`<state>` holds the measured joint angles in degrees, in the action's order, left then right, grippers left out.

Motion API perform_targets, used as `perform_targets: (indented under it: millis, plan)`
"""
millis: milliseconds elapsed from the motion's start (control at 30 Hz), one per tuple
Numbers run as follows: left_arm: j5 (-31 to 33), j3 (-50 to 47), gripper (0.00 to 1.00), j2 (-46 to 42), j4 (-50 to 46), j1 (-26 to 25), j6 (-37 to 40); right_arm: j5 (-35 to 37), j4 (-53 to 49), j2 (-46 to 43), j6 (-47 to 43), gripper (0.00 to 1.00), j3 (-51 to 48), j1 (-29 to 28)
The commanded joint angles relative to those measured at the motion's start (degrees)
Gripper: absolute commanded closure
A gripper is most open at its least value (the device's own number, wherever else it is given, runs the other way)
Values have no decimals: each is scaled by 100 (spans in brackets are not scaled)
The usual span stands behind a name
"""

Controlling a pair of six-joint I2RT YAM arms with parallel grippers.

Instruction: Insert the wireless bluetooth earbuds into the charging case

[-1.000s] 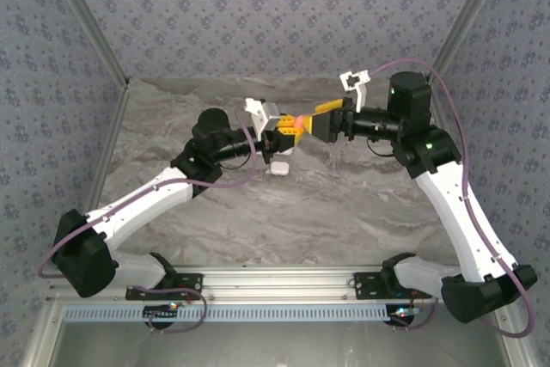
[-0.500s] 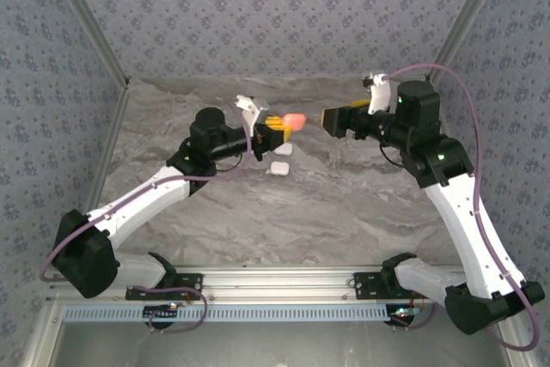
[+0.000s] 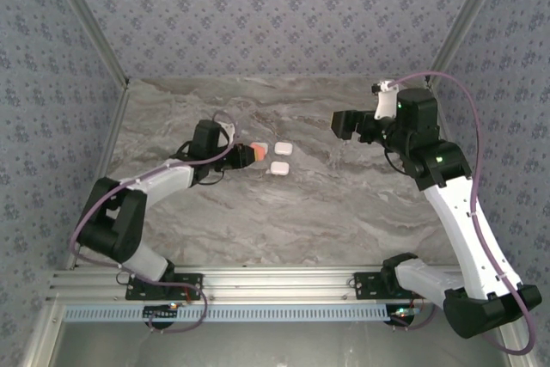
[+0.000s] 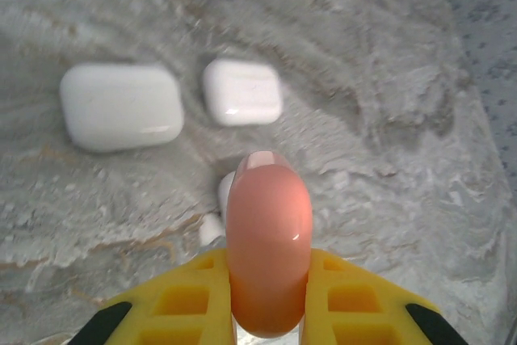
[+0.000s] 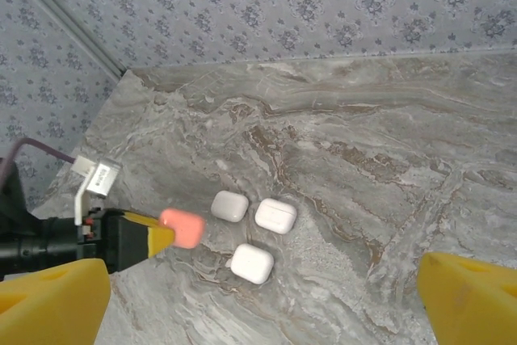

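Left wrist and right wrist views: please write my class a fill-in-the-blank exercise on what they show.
The case held in the left gripper is ___ in colour.
On the table lie ___ white cases.
The right gripper has its jaws ___.
Missing words: pink; three; open.

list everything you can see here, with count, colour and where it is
white cases: three, white, closed, clustered on the table
pink case: one, pink, closed, gripped beside the white cluster
table: one, grey marble pattern, under everything
walls: three sides, blue-grey floral pattern, around the table
arms: two, white and black with purple cables, bolted at the near edge
left gripper: one, yellow fingers, shut on the pink case
right gripper: one, yellow fingers, open and empty, raised right of the cases
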<state>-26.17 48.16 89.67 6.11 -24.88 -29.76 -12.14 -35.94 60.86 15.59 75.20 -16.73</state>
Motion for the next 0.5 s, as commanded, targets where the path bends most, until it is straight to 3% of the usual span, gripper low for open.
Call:
perform_targets:
  millis: [0, 300, 467]
  plan:
    - [-176, 165, 100, 346, -57, -8, -263, 94, -88, -21, 50, 0, -27, 53]
    - [-347, 106, 99, 992, 381, -8, -717, 72, -186, -26, 31, 0, -42, 91]
    - [-184, 63, 79, 1054, 332, -8, -740, 30, -211, -33, 14, 0, -15, 104]
